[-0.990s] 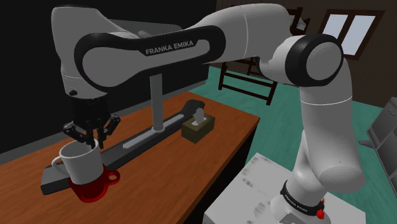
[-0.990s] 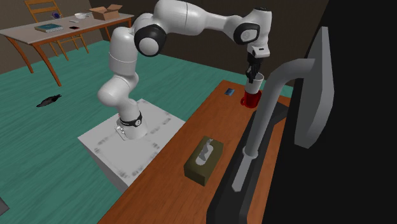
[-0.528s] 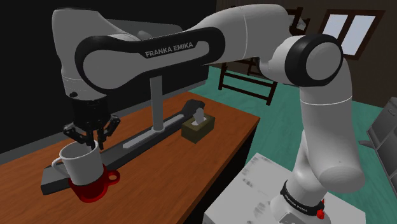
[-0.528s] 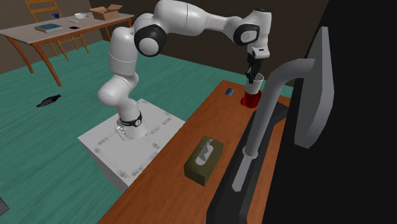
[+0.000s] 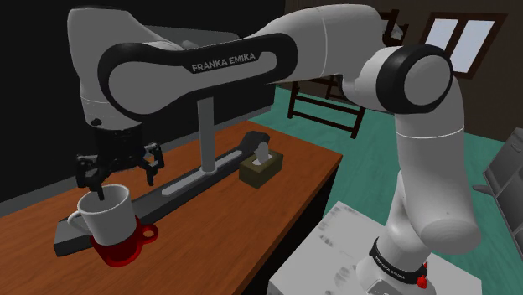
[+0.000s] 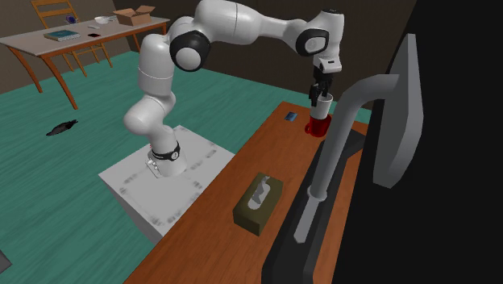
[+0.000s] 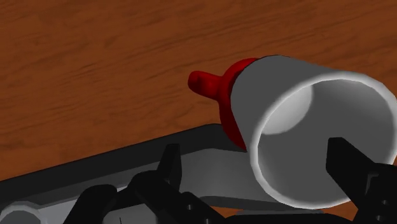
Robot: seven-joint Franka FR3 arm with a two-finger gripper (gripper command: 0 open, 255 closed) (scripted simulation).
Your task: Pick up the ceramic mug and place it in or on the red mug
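White mug (image 5: 107, 219), nested in red mug (image 5: 124, 249) on wooden surface (image 5: 251, 201), beside dark stand base (image 5: 159, 201).
Gripper (image 5: 117, 174) just above, spread wide astride the rim, clasping nothing. Judged: placement at release; next move calls for a straight lift clear, no sideways nudge. Upright, long axis vertical, mouth up, handle toward the shoulder view's left.

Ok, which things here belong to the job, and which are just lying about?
Job: plain white mug, sitting in the red mug; all-black two-finger gripper, open over them.
Lying about: olive tissue box; grey monitor stand; open cardboard box on the far table.
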